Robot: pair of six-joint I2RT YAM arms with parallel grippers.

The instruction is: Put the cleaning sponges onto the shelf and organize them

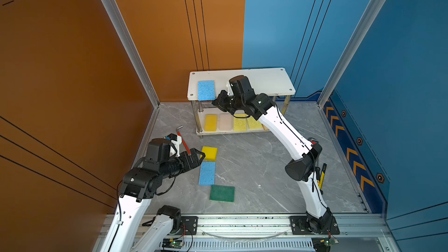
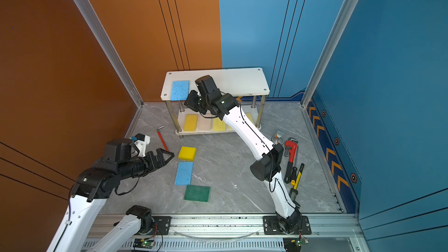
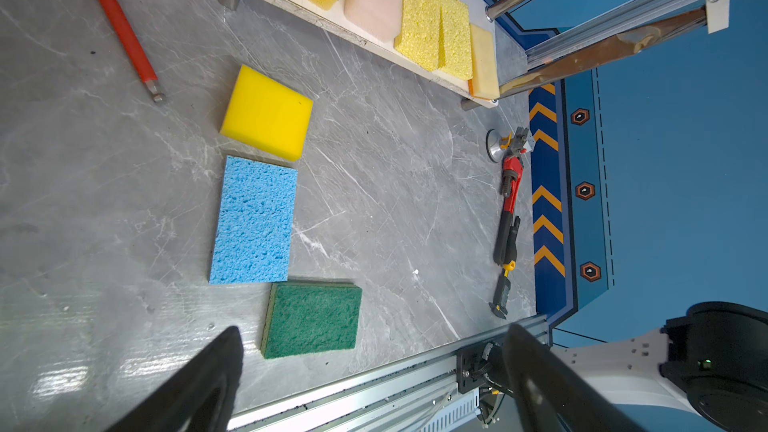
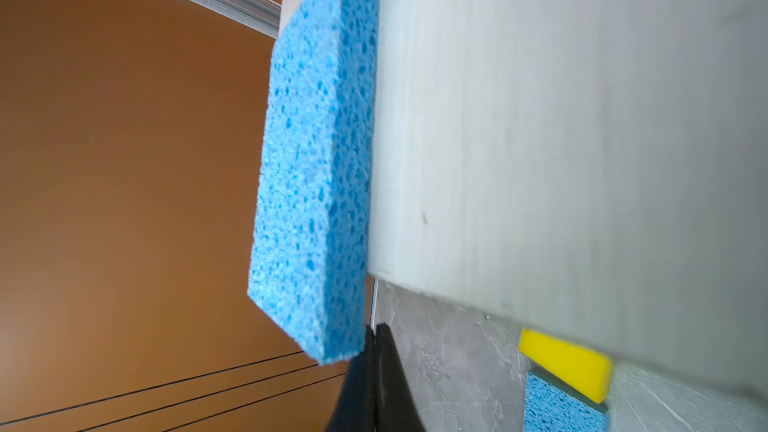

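Blue porous rectangular sponge [image 1: 206,90] obs. on the top board of the white two-tier shelf w/ chrome posts [image 1: 261,81], at the board's left end in both top views. Long axis runs up-down the frame. Its lower short end overhangs the board's front edge, confirmed in right wrist view [image 4: 311,160].

Right claw [image 1: 214,103] sits just off that end, so the sponge lies up and left of the claw. Claw clenched, nothing between the fingers. In the wrist view the shut fingertips [image 4: 388,351] stand at the overhanging corner; touching or just apart, cannot tell.

Right arm pose: enters from lower right of frame, runs diagonally up-left across the lower tier, wrist approx. level w/ the top board.

Judgement: next move prob. a nudge w/ shut tips along the long axis, toward the back wall, to seat the sponge fully. Right arm is far the nearer.

Other stock:
- Lower tier holds a row: bright yellow sponge [image 1: 210,122], cream-pink sponge [image 1: 225,122], two pale yellow porous sponges [image 1: 239,123], and a tan sponge [image 3: 483,60] at the end.
- Not yet shelved, in a column on the grey marble-look tabletop [image 1: 254,166] near frame centre: bright yellow foam block [image 1: 209,153], second blue sponge [image 1: 207,173], dark green scouring pad [image 1: 222,193].

Left claw [image 1: 202,156] is spread wide, empty, just left of the yellow block. Left arm comes in from lower left.
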